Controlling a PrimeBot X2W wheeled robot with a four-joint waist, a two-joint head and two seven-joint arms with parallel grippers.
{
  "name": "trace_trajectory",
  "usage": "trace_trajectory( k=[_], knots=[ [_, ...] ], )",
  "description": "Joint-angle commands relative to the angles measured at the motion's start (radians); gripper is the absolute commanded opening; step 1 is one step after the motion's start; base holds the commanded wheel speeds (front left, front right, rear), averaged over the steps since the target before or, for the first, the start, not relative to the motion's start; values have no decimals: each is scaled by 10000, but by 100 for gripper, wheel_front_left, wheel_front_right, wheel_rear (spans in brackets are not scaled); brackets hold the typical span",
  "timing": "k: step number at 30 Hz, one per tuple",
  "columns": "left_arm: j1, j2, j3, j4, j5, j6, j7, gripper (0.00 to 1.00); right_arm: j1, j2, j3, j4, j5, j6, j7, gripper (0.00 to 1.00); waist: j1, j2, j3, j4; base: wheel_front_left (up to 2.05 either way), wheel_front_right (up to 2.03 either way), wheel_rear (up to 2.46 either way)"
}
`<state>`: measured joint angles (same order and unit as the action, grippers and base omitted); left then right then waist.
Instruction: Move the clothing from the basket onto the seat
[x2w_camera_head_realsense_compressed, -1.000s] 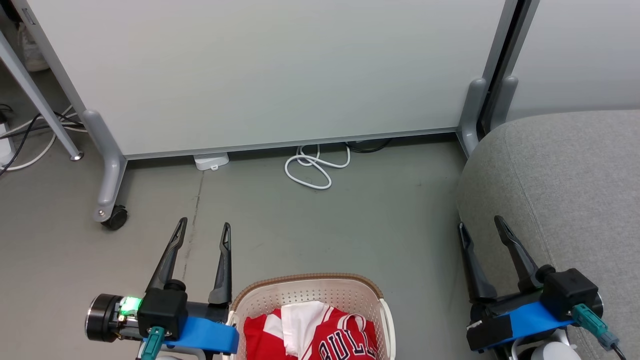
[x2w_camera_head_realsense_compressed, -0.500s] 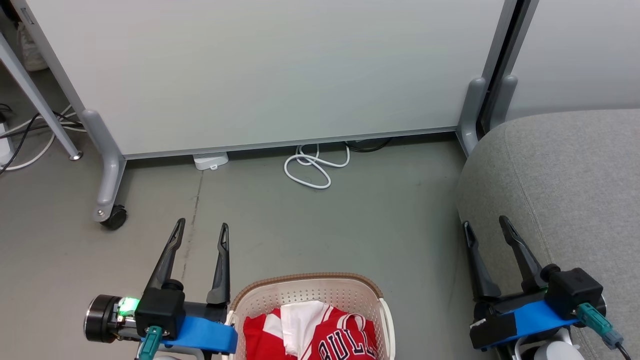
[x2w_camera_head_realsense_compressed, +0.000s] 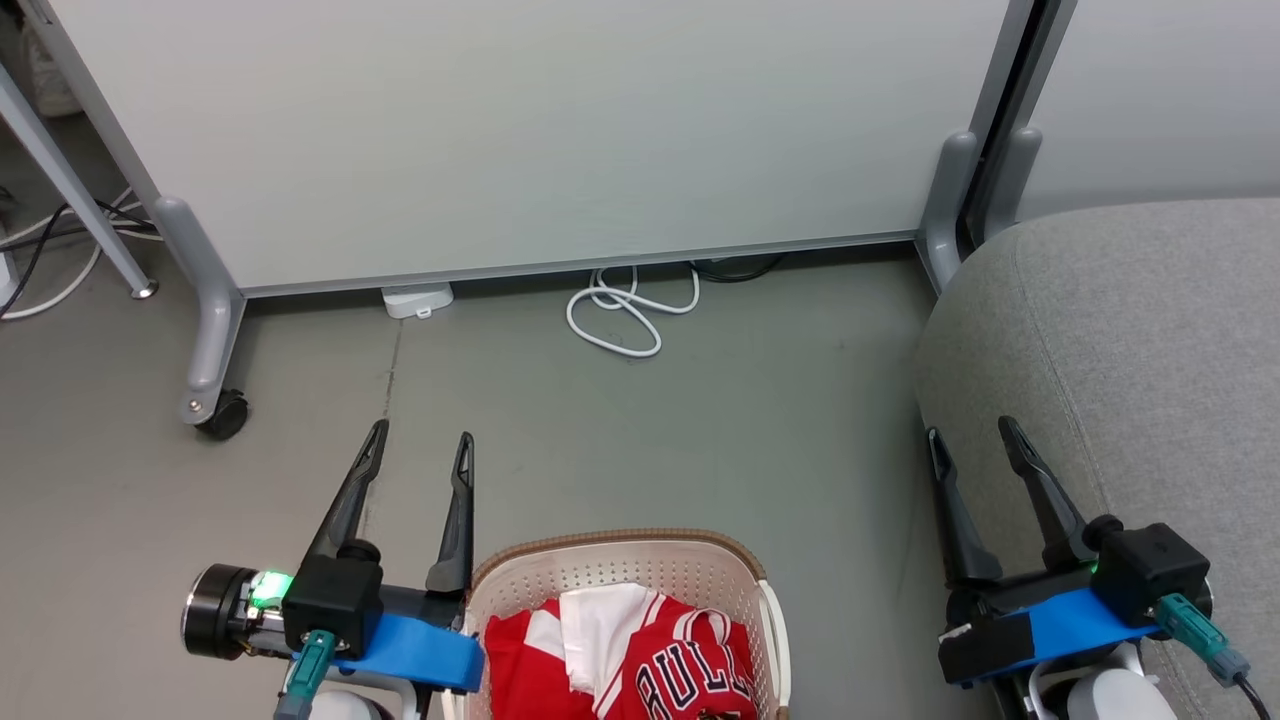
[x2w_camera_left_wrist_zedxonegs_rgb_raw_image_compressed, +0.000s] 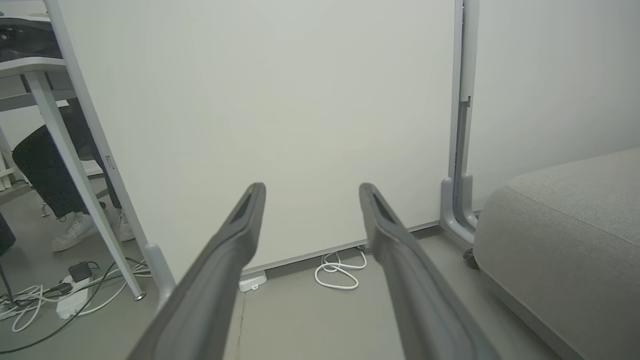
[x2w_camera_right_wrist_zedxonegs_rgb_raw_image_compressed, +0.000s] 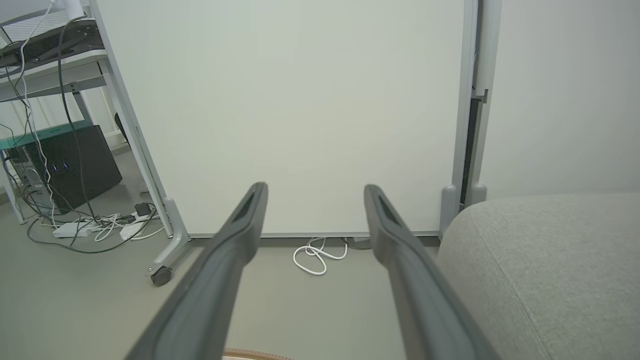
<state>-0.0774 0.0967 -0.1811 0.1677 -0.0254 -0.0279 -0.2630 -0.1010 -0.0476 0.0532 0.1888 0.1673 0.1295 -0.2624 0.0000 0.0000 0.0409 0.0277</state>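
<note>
Just getting started, I reckon: left claw (x2w_camera_head_realsense_compressed: 422, 432) and right claw (x2w_camera_head_realsense_compressed: 968, 427) are both hanging wide open, gripping nothing. The clothes (x2w_camera_head_realsense_compressed: 640, 665) are sitting in the basket (x2w_camera_head_realsense_compressed: 610, 543), so one claw's needing to dip in before heading for the sofa (x2w_camera_head_realsense_compressed: 1130, 350).

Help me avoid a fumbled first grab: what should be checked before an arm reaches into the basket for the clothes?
1. Left gripper open and empty: ok.
2. Right gripper open and empty: ok.
3. Clothing lying exposed in the basket: ok.
4. Whole basket in the head view: not ok, its near part is cut off by the bottom edge.
5. Seat close beside the right gripper: ok.
6. White cable on the floor, apart from the basket: ok.
</note>
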Motion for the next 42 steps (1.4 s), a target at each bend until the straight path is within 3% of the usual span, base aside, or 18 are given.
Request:
trace_trajectory(
  k=[1,14,27,42],
  knots=[
    [-219,56,-67,102,76,-90,-28,100,-153,-48,17,-60,-24,22,-37,100,0,0,144,-15,0,0,0],
    [-1624,222,-641,1336,210,-633,-26,100,-907,-45,143,-404,-72,20,-37,100,0,0,1556,-239,0,0,0],
    [-3059,417,-1608,3414,163,-967,-28,100,-1739,-44,174,-763,-382,20,-35,100,0,0,3151,-652,0,0,0],
    [-5149,702,-4134,5818,-353,-1027,-28,100,-2684,-42,244,-1249,-650,14,-37,100,0,0,5299,-1161,0,0,0]
  ],
)
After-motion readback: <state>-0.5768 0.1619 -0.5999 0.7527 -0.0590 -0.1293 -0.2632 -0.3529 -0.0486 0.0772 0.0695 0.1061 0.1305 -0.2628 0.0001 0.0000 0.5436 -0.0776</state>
